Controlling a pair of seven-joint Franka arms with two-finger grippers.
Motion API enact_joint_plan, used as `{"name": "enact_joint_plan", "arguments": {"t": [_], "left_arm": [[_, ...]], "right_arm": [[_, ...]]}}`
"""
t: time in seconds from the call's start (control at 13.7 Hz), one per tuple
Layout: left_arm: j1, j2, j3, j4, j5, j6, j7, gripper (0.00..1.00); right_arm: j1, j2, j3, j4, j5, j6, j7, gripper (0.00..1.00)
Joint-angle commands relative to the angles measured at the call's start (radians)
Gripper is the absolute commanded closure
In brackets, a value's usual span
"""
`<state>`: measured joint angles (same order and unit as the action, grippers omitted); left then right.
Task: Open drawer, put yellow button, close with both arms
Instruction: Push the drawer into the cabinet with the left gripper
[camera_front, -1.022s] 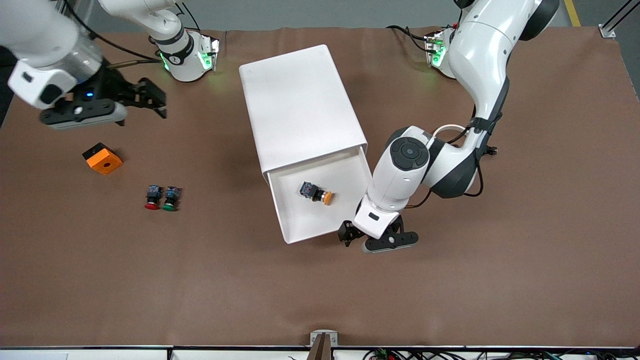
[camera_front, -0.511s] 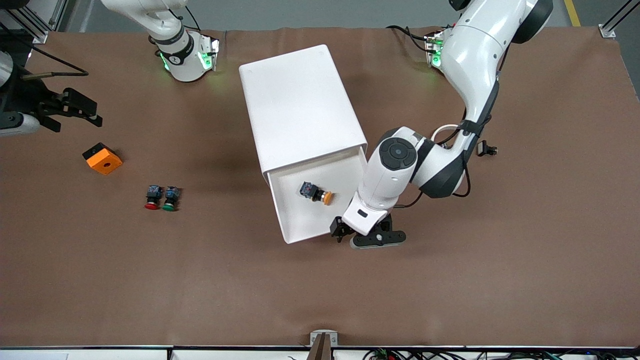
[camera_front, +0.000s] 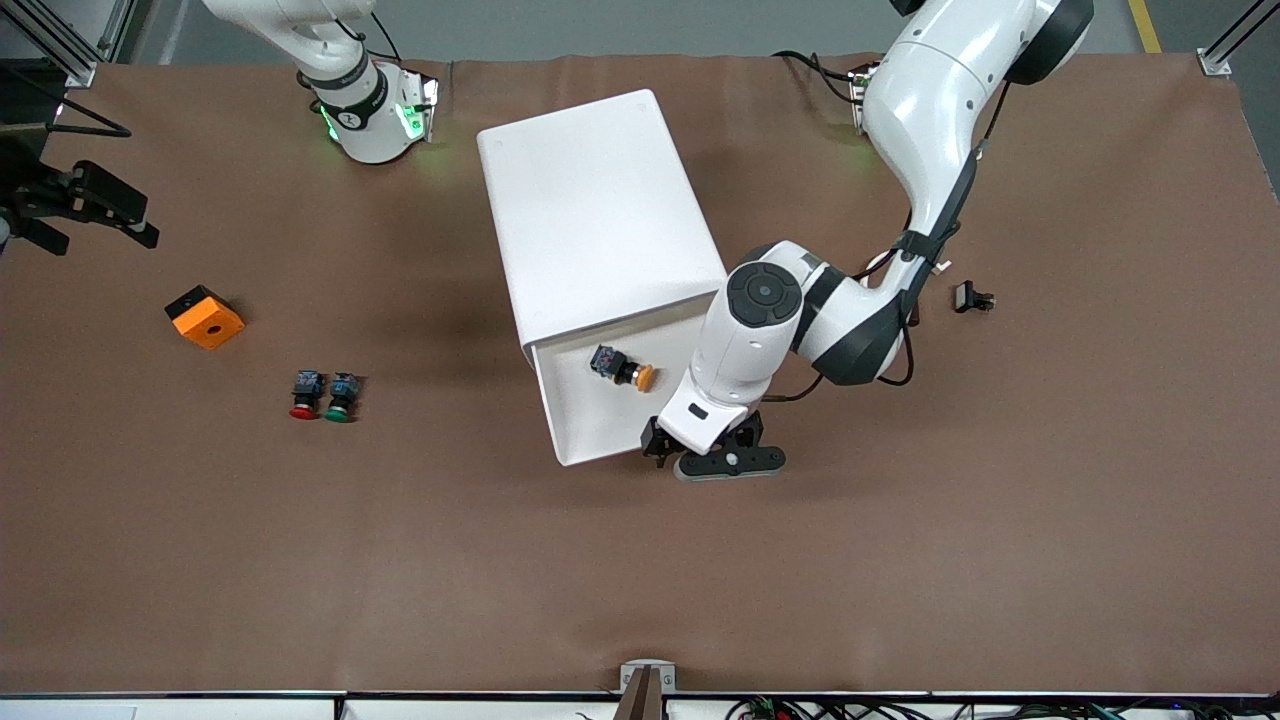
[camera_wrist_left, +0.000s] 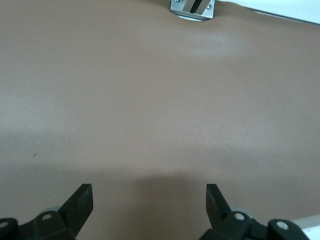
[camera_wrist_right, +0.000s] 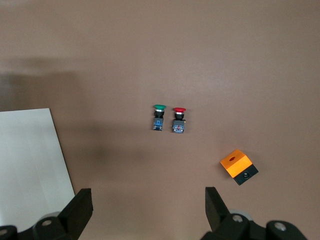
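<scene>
Two grippers spread wide: left gripper (camera_front: 712, 452) at the drawer's (camera_front: 590, 425) front edge, right gripper (camera_front: 85, 205) over the table's right-arm end. Button (camera_front: 622, 368) lies inside the part-open drawer.

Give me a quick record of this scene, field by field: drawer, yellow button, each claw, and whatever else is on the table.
drawer: top one, partly open
yellow button: lying on its side in the drawer
left claw: open, at the drawer's front edge, toward the left arm's end
right claw: open, empty, over the table's right-arm end
cabinet: white, mid-table
red button: beside the green button
orange block: farther from the front camera than those two buttons
small black part: toward the left arm's end
</scene>
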<state>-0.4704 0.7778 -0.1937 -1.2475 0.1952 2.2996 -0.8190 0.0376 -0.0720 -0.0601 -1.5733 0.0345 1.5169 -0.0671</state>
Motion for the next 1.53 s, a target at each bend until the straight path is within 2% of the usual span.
{"name": "enact_joint_plan", "arguments": {"t": [0.0, 0.73, 1.02, 1.46], "left_arm": [[-0.045, 0.004, -0.003, -0.001, 0.003, -0.066, -0.015, 0.00], [-0.080, 0.004, -0.007, -0.006, -0.129, -0.137, -0.034, 0.00], [-0.093, 0.006, -0.007, -0.009, -0.236, -0.141, -0.031, 0.00], [-0.125, 0.006, -0.009, -0.038, -0.326, -0.150, -0.032, 0.00]], "right_arm": [[-0.022, -0.003, 0.017, 0.016, -0.013, -0.026, 0.000, 0.00], [-0.022, -0.003, 0.017, 0.024, -0.015, -0.038, 0.000, 0.00], [-0.022, -0.002, 0.019, 0.024, -0.015, -0.038, 0.000, 0.00], [-0.021, -0.002, 0.019, 0.024, -0.022, -0.040, -0.002, 0.00]]}}
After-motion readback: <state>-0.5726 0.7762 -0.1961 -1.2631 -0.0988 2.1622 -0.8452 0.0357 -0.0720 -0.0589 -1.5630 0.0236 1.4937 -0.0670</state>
